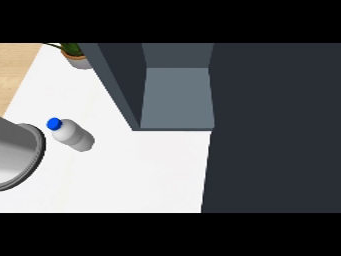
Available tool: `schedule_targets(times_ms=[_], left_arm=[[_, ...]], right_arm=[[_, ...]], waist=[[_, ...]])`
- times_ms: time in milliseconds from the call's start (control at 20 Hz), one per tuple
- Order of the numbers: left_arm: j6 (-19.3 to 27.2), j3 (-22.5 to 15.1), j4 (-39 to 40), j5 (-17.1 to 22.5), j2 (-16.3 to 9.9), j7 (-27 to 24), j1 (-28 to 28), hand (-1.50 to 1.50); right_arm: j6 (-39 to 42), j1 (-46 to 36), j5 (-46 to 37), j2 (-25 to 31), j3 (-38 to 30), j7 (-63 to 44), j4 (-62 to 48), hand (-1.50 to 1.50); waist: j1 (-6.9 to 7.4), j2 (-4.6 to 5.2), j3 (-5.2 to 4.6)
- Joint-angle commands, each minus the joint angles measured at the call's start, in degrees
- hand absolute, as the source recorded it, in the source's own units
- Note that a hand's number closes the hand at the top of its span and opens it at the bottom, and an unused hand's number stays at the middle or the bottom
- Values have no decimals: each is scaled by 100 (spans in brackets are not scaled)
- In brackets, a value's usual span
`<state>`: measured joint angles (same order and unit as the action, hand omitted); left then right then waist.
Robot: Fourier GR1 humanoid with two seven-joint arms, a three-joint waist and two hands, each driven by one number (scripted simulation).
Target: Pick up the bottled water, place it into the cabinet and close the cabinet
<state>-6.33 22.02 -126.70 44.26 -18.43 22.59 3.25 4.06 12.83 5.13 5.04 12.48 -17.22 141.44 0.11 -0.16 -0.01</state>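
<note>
One grey cylinder stands beside the bottled water (72,134); neither hand shows.

white counter (129,175) with bottle (72,134), plant (75,54)

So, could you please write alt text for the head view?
A bottled water with a blue cap stands on the white counter, left of an open dark cabinet. A grey cylinder stands at left; a potted plant sits behind.
</note>
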Motion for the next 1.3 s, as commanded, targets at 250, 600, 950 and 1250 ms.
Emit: schedule_targets(times_ms=[250, 600, 950, 1250], left_arm=[[257, 159, -577, -7, 62, 518, 204, -150], [396, 48, -694, -208, 173, 691, 190, -150], [84, -47, -203, -566, 271, 392, -3, -150], [-100, -414, 324, -1313, 651, -153, 0, -150]], right_arm=[[-504, -137, -588, -188, 725, -987, 942, -150], [-563, 229, -859, -165, 1126, -925, 1333, -150], [-740, -337, -625, -44, 804, -1078, 1076, -150], [-792, -194, -734, 24, 993, -1061, 1090, -150]], waist=[[-7, 2, -3], [-56, -14, -3], [-33, 4, -2], [-63, 6, -3]])
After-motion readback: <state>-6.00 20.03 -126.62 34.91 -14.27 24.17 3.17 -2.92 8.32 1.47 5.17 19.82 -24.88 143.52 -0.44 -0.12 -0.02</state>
